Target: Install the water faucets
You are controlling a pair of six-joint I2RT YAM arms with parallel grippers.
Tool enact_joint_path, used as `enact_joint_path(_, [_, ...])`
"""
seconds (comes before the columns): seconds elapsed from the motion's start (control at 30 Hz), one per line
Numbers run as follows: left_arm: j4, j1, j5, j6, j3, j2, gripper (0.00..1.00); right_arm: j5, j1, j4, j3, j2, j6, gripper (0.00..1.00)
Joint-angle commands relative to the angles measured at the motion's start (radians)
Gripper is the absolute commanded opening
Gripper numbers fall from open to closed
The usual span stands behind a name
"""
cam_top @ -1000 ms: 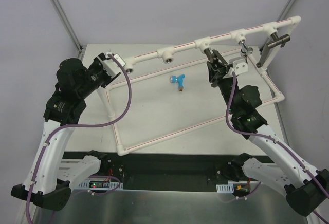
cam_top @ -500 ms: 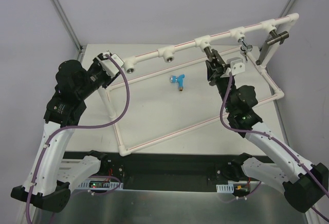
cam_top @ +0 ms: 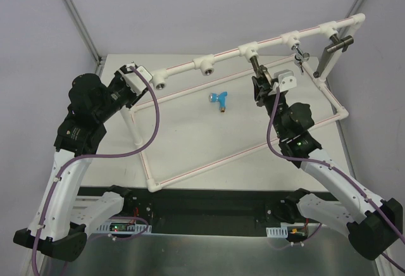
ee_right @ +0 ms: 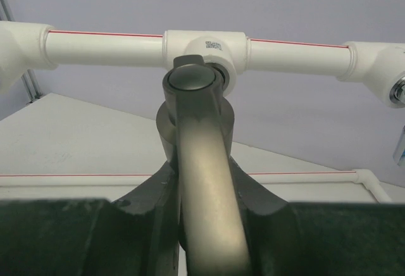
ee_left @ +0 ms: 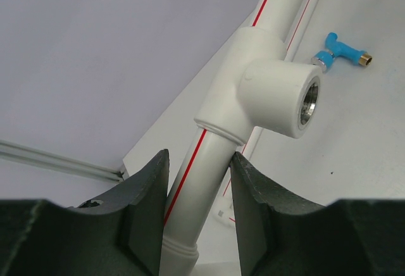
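Observation:
The dark grey metal faucet [cam_top: 256, 68] is held in my right gripper [cam_top: 261, 85], which is shut on it. Its far end meets a round socket of the white pipe frame [cam_top: 202, 61]. In the right wrist view the grey faucet [ee_right: 204, 156] stands between the fingers [ee_right: 152, 194], with its top against the tee [ee_right: 205, 47]. The blue-handled faucet [cam_top: 219, 99] lies loose on the table inside the frame; it also shows in the left wrist view [ee_left: 342, 50]. My left gripper [cam_top: 135, 78] is shut on the left end of the frame's top bar, beside an open threaded socket [ee_left: 309, 101].
Another dark faucet [cam_top: 334, 47] hangs from the top bar's right end, and a small metal fitting [cam_top: 299, 53] sits at the socket beside it. The frame's low rectangle [cam_top: 209, 165] lies on the white table. Grey walls stand behind and at both sides.
My right gripper with the grey faucet has shifted slightly left and down. The frame's top bar has moved with it. The left gripper has kept its hold.

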Motion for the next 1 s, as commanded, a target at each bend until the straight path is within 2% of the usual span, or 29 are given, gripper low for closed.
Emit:
enact_joint_path(0.0, [-0.066, -0.006, 0.073, -0.118, -0.027, 0.002, 0.0, -0.077, -0.003, -0.209, 0.086, 0.015, -0.067, 0.02])
enact_joint_path(0.17, [-0.065, -0.006, 0.07, -0.112, -0.034, -0.004, 0.0, -0.083, -0.009, -0.327, 0.168, 0.006, -0.156, 0.02])
enact_joint_path(0.47, [-0.065, -0.006, 0.077, -0.115, -0.05, -0.011, 0.0, -0.143, -0.032, -0.424, 0.195, 0.073, -0.247, 0.02])
enact_joint_path(0.83, [-0.065, -0.006, 0.091, -0.121, -0.057, -0.025, 0.0, -0.17, -0.055, -0.476, 0.225, 0.099, -0.259, 0.02])
enact_joint_path(0.97, [-0.065, -0.006, 0.096, -0.124, -0.06, -0.03, 0.0, -0.176, -0.065, -0.495, 0.245, 0.112, -0.195, 0.02])
